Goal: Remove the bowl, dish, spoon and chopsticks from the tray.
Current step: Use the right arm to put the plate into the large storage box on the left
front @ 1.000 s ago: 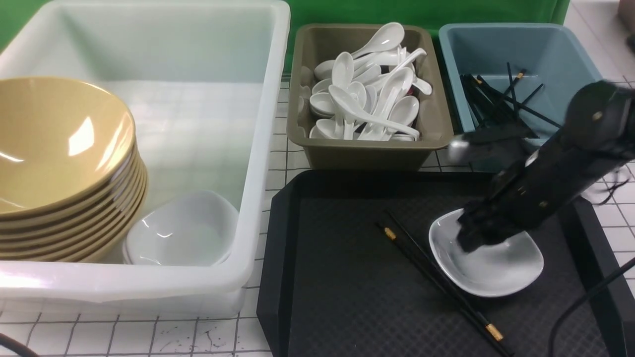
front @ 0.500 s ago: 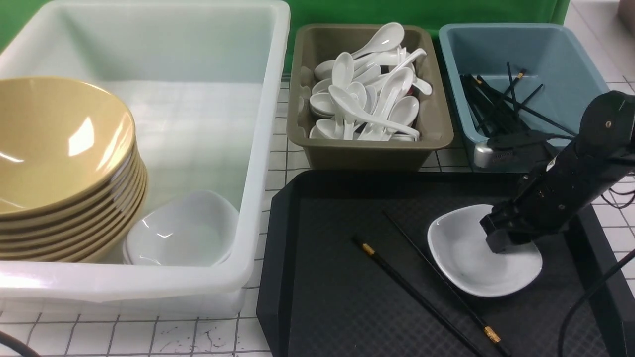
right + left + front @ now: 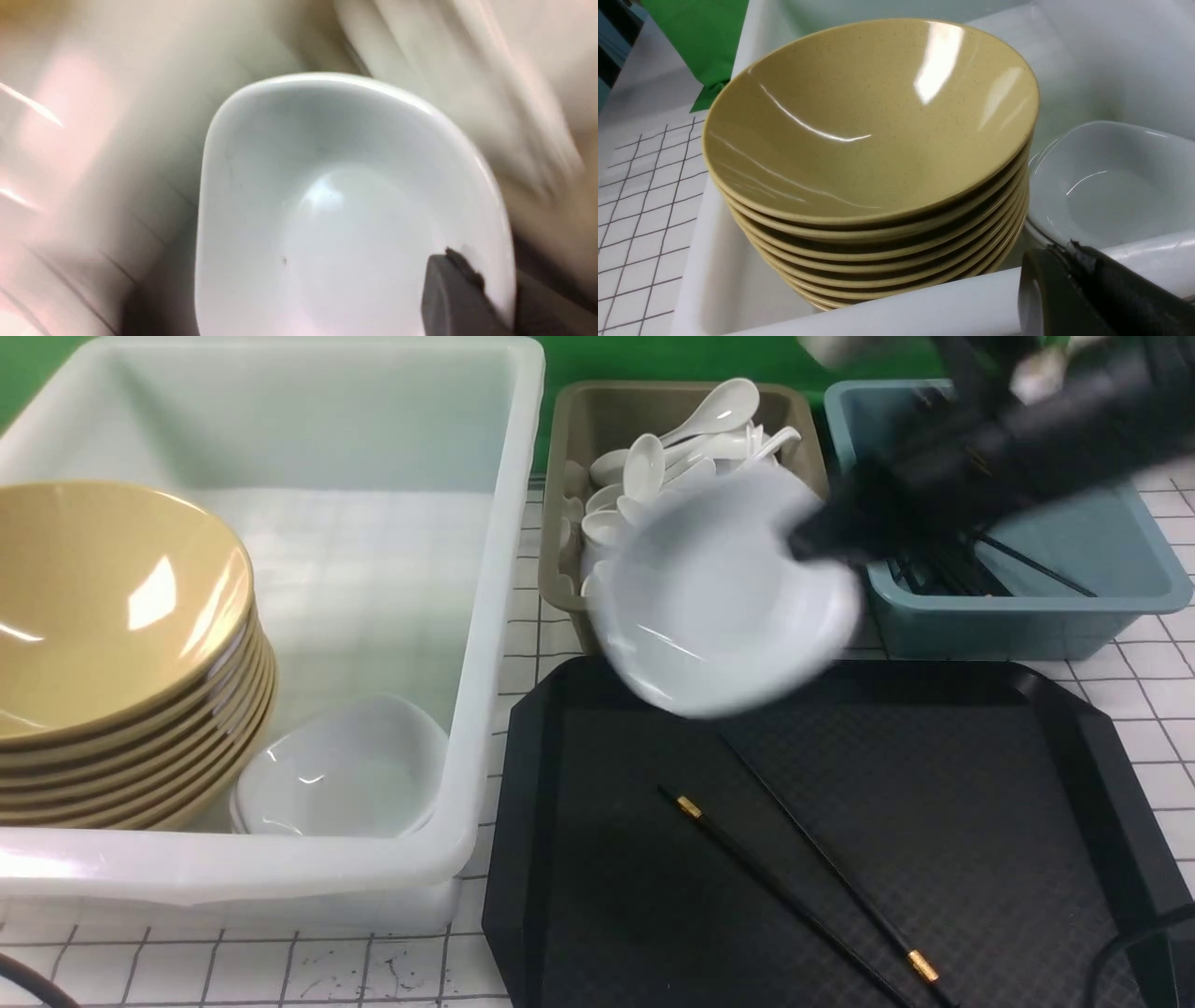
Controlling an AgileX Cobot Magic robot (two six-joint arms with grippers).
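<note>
nearest, the chopsticks (image 3: 794, 887) lie splayed on the black tray (image 3: 1027, 784), not yet cleared. above its far edge the white dish (image 3: 719, 588) hangs tilted, rim pinched by the closed right hand (image 3: 822, 537), likely bound for the white tub (image 3: 485, 616) with stacked mustard bowls (image 3: 112, 607). the left hand (image 3: 1083, 280) is shut on nothing that shows, by that tub's rim. white tiled counter (image 3: 308, 971); green backdrop (image 3: 653, 355) behind.

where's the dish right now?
Front view, centre-right: the dish is off the tray, held by its rim in the right end effector, hanging over the tray's far edge in front of the olive spoon tub.
</note>
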